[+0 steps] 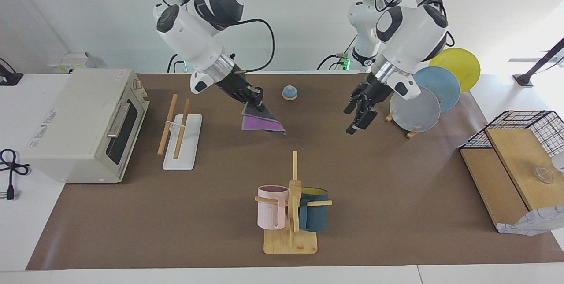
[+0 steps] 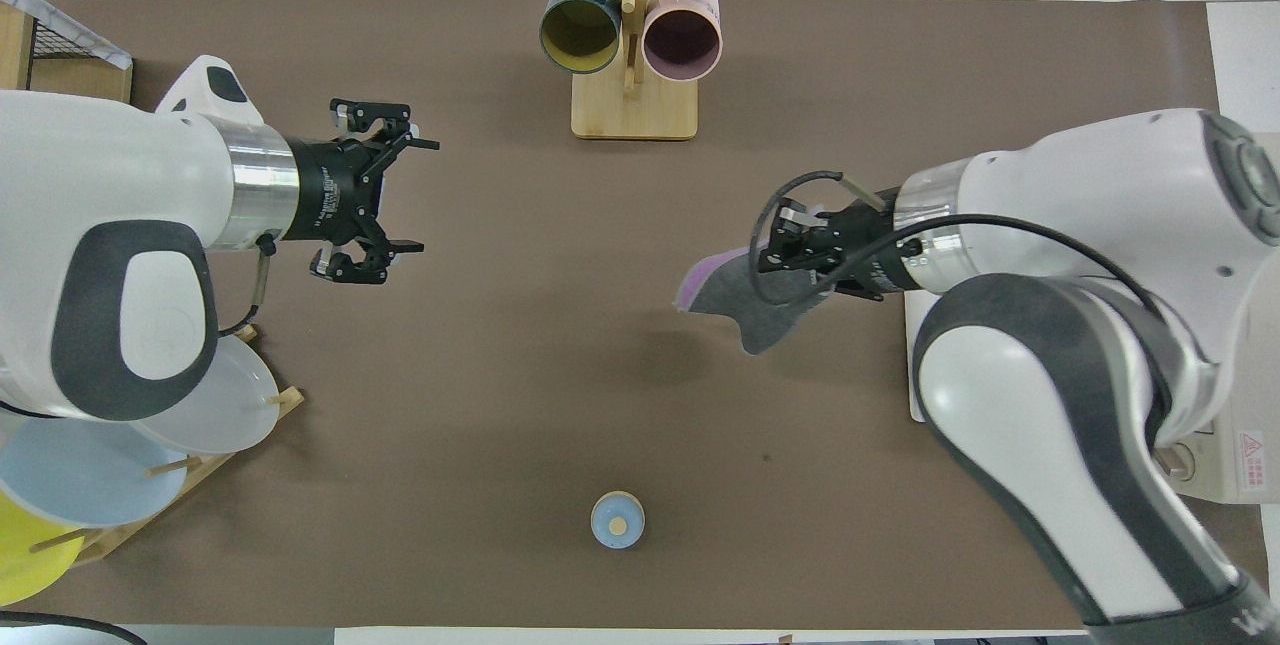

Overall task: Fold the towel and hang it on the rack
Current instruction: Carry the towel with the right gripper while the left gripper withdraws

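The towel [image 1: 261,123] hangs folded in the air over the brown mat, purple face showing under a dark grey layer. My right gripper [image 1: 257,102] is shut on its upper corner. From overhead the towel [image 2: 758,313] droops from that right gripper [image 2: 777,253]. The rack [image 1: 180,130], two wooden rods on a flat white base, stands on the mat between the towel and the toaster oven. The right arm hides most of the rack in the overhead view. My left gripper [image 1: 352,119] hangs open and empty over the mat beside the plate stand, also seen as the left gripper [image 2: 420,195].
A toaster oven [image 1: 83,125] sits at the right arm's end. A wooden mug stand [image 1: 291,204] with pink and blue mugs stands farthest from the robots. A small blue bell [image 1: 289,93], a plate stand [image 1: 423,94] and a wire basket with boards [image 1: 515,152] are also there.
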